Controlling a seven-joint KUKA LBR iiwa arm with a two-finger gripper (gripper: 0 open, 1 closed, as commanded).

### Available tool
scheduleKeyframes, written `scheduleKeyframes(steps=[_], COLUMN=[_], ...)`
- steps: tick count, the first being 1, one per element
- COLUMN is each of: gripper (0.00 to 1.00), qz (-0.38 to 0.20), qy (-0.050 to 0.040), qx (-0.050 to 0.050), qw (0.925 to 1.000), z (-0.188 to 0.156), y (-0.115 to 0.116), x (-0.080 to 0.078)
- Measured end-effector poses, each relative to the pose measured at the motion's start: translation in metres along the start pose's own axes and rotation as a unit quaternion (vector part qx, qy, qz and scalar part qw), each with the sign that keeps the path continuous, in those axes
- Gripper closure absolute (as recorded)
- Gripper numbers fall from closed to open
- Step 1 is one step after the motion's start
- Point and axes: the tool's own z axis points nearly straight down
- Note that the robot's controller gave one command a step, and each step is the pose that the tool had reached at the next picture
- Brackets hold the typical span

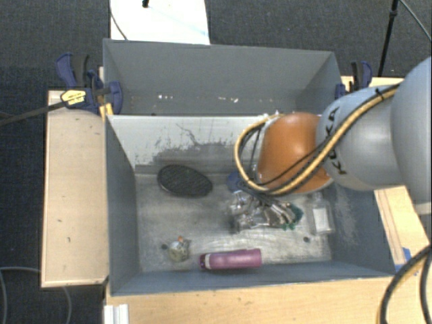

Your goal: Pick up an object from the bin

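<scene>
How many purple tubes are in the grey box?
1. The purple tube lies by the front wall of the bin, in front of the pincer. More could be hidden under the orange cover.

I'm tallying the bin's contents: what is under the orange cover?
Below the cover the end effector hangs over a small heap with a green piece; a blue bit peeks out beside it. Anything directly beneath the cover is hidden.

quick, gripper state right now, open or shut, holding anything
gripper: cannot be told; it sits low in the bin, right of the middle.
</scene>
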Motion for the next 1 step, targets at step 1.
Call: scheduleKeyframes(steps=[1], gripper=[1.00], qz=[0.024], qy=[0.0003], qx=[0.001], qw=[0.9997], z=[-0.1590], y=[0.0056], x=[-0.0095])
